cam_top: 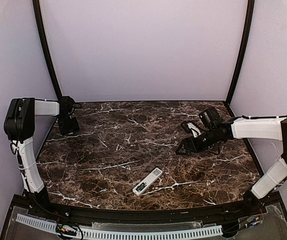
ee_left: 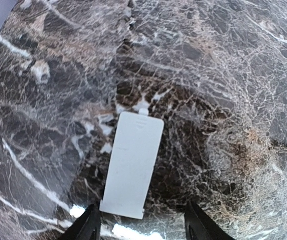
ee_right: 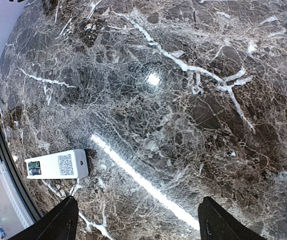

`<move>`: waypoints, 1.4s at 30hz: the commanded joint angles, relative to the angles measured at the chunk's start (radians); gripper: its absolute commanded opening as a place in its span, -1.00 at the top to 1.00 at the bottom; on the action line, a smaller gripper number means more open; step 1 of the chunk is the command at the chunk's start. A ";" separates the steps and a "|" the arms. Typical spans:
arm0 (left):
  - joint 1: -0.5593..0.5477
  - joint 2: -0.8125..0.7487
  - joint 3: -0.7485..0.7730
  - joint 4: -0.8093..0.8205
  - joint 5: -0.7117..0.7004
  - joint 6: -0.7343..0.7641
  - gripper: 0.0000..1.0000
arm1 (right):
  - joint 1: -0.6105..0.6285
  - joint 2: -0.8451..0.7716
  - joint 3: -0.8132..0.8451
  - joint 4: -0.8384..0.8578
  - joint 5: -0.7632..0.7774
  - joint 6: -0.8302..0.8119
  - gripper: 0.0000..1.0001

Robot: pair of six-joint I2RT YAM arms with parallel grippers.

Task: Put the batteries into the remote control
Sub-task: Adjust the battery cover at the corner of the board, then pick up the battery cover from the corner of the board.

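- Key relation: the remote control [cam_top: 148,181] lies down-left of the right claw [cam_top: 183,147] in the top view, w/ bare counter [cam_top: 113,150] between them. Near, not touching.
- Long axis: diagonal, lower-left to upper-right in the top view. Dark end points lower-left, toward the frame's bottom edge.
- Nearer arm: right, by a clear margin. The left claw [ee_left: 143,222] sits at the upper left of the counter, well apart from the remote.
- Right claw: jaws spread wide, nothing between them. In the right wrist view the remote shows at lower left, outside the finger line.
- Left claw: jaws apart, gripping nothing. A flat pale-grey cover plate [ee_left: 131,165] lies on the counter just ahead of the fingertips, its near edge between them and close to the left-hand tip. Contact can't be confirmed.
- Remote appearance: slim white bar, lying flat. The face showing carries a square printed label [ee_right: 65,164] near one end and a dark/green patch at the other. Probably the open batt. bay, but too small to confirm.
- Batteries: apparently in the bay, none loose in any view.
- Judgement: batteries appear to be in already, cover still off. Next approach by the right claw needs a down-left reach plus wrist turn to match the diagonal.
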 commanded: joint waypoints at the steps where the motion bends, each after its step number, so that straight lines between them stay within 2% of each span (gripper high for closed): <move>1: 0.053 0.038 -0.014 -0.021 0.049 0.070 -0.25 | 0.005 -0.021 0.022 0.004 -0.009 -0.019 -0.63; 5: 0.072 0.041 -0.014 -0.017 0.066 0.109 -0.31 | 0.006 -0.010 0.034 0.010 -0.013 -0.018 -0.63; 8: 0.077 0.062 -0.008 0.015 0.134 0.136 -0.26 | 0.005 -0.005 0.043 0.008 -0.018 -0.020 -0.63; 14: 0.078 0.125 0.016 0.013 0.229 0.165 0.11 | 0.005 -0.013 0.044 0.000 -0.010 -0.022 -0.63; 19: 0.066 0.125 0.013 -0.022 0.228 0.174 0.31 | 0.006 -0.005 0.051 0.007 -0.017 -0.022 -0.63; 31: -0.003 0.025 -0.136 -0.085 0.124 0.181 0.41 | 0.006 -0.023 0.053 0.009 -0.020 -0.024 -0.63; 42: -0.052 -0.006 -0.169 -0.128 0.073 0.147 0.61 | 0.006 -0.050 0.050 0.008 -0.019 -0.016 -0.63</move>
